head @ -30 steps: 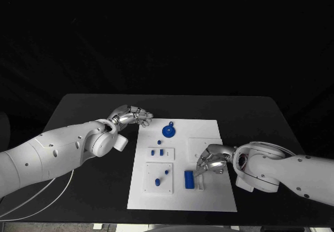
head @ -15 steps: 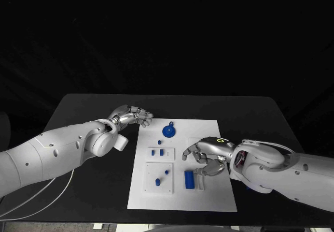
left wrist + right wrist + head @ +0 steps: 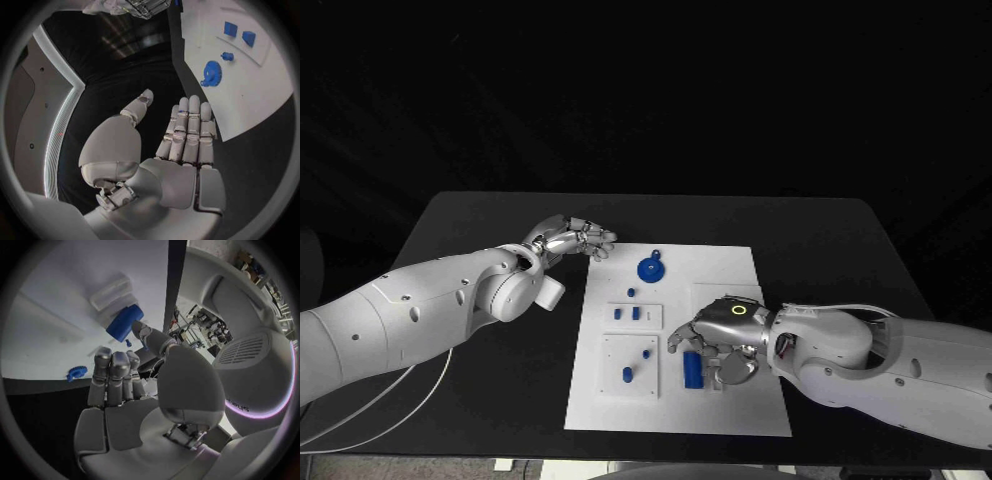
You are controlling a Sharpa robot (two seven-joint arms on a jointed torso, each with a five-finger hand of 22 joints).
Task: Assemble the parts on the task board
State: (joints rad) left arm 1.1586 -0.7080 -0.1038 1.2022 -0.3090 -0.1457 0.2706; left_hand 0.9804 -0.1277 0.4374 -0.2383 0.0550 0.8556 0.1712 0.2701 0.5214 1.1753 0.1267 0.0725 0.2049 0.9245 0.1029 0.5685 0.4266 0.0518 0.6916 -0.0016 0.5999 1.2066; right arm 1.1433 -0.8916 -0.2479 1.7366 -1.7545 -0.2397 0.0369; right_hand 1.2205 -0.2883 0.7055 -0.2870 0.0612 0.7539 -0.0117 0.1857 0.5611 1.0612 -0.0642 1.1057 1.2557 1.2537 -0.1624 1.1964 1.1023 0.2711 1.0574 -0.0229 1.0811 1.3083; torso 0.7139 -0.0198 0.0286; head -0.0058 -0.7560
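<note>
My right hand hovers fingers spread over the blue block on the board — my left, fingers curled, holds nothing.

My rig has two glossy white, rounded arm shells dotted with small dark screw holes. Each ends in a silver segmented robot hand: left robot hand, right robot hand, which carries a small glowing ring light. A thin white cable trails beneath my left arm.
</note>
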